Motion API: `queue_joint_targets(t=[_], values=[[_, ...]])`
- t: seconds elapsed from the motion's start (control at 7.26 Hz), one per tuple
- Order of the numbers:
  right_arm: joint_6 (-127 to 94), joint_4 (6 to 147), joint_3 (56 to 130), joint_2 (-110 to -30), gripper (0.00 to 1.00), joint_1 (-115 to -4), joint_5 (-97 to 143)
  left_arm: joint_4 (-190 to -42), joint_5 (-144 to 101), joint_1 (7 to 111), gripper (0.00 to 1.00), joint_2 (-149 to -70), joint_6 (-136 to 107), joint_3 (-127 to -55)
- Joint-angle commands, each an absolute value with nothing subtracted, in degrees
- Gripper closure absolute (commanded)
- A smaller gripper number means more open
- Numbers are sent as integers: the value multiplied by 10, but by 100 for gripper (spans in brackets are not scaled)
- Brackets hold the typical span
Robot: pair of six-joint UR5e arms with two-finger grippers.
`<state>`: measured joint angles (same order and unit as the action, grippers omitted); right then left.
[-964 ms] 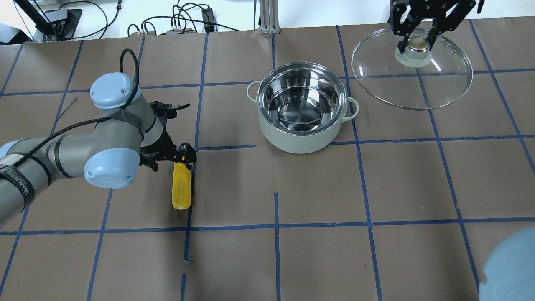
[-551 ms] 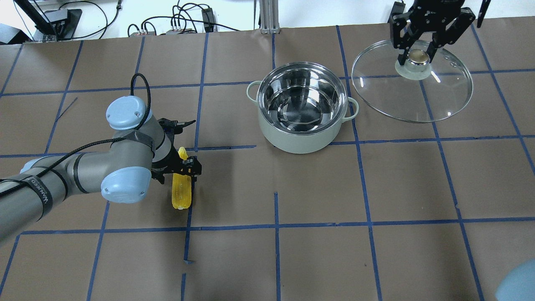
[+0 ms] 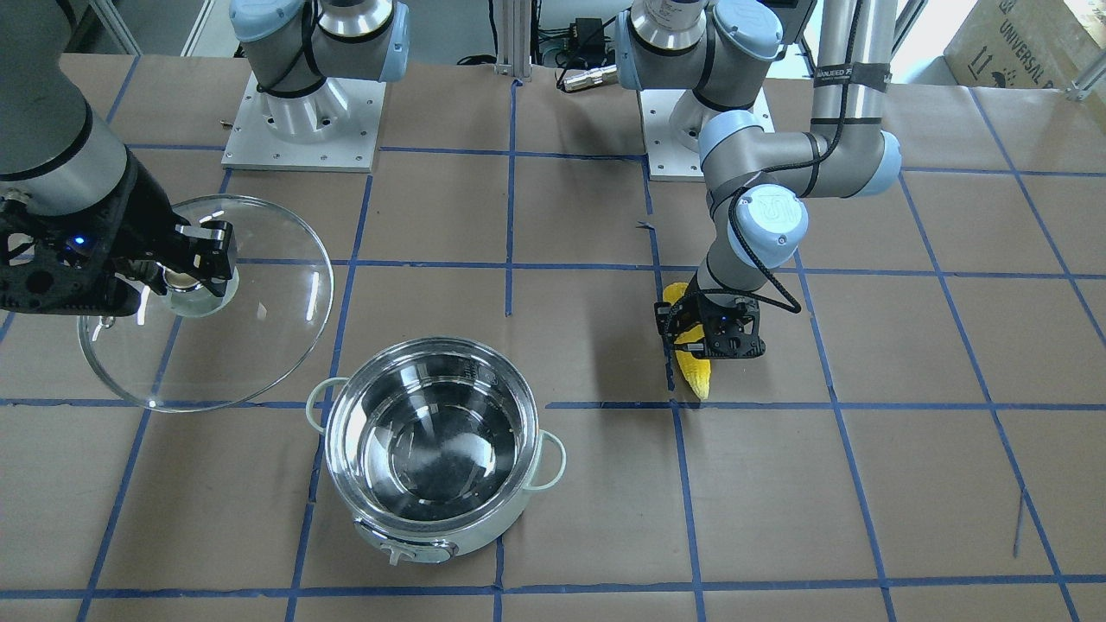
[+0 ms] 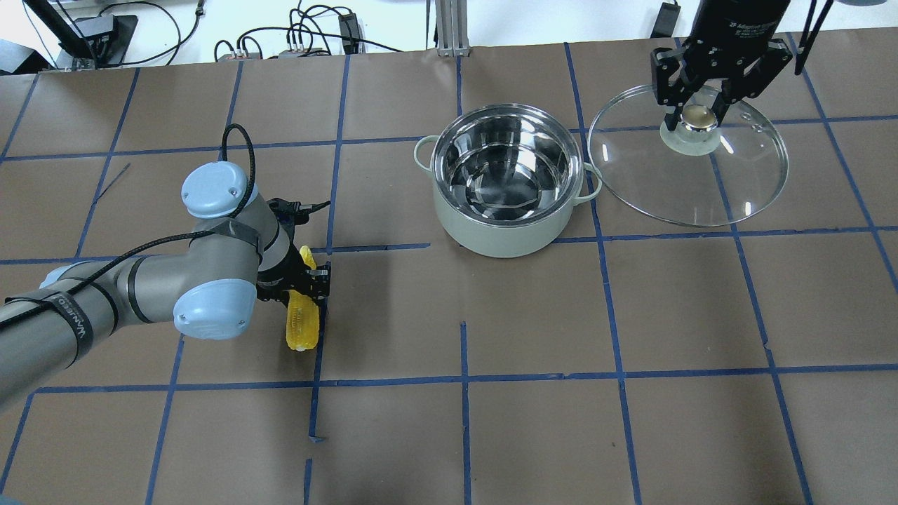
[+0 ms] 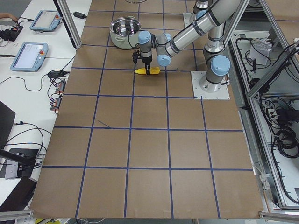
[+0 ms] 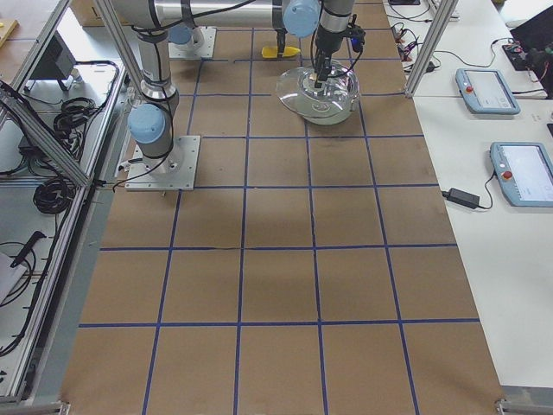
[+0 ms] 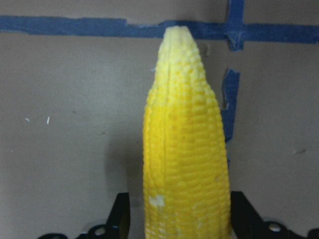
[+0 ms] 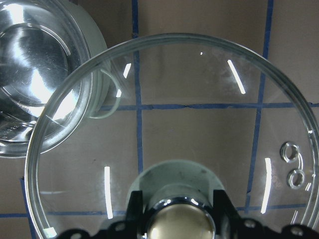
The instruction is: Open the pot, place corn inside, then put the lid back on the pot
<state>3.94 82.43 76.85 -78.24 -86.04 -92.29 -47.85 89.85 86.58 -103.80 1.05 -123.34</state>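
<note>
Yellow and ribbed, the corn [image 4: 302,326] sits on the brown paper table cover [image 4: 393,435], well apart from the pot [image 4: 491,228] on the robot's left side. The left gripper [image 4: 306,280] straddles it nearer the blunt end. The wrist view shows a finger at each flank, narrowed onto the cob. I cannot tell whether the corn has left the paper.

The step in hand looks like picking up the corn. The grip sits off the middle, so the pointed end is likely to droop. A straight lift comes first, then a carry high enough to pass the steel rim. The corn is shorter than the pot is wide, so it should fit lying flat.

The right gripper [image 4: 693,116] is clamped on the knob [image 4: 696,120] of the glass lid [image 4: 736,189], holding it tilted just beside the open, empty pot, clear of the mouth.

Count: one corn, one pot, one lid, two grippers.
</note>
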Motion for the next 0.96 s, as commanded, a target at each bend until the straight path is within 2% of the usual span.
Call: queue_joint_targets(t=[0.0,0.41,0.55,0.83], values=[[39,841,788,-795,71,-861,-920,-485,899,864,97,-1027,11,-1204],[40,870,815,-809,70,-860,-920,-664,867,912,96,-1045,-21,-1001],[40,872,814,-809,70,-860,-921,-677,850,938,96,-1062,-41,-938],[42,877,810,-806,69,-860,-922,-757,857,1003,96,-1136,-63,-780]])
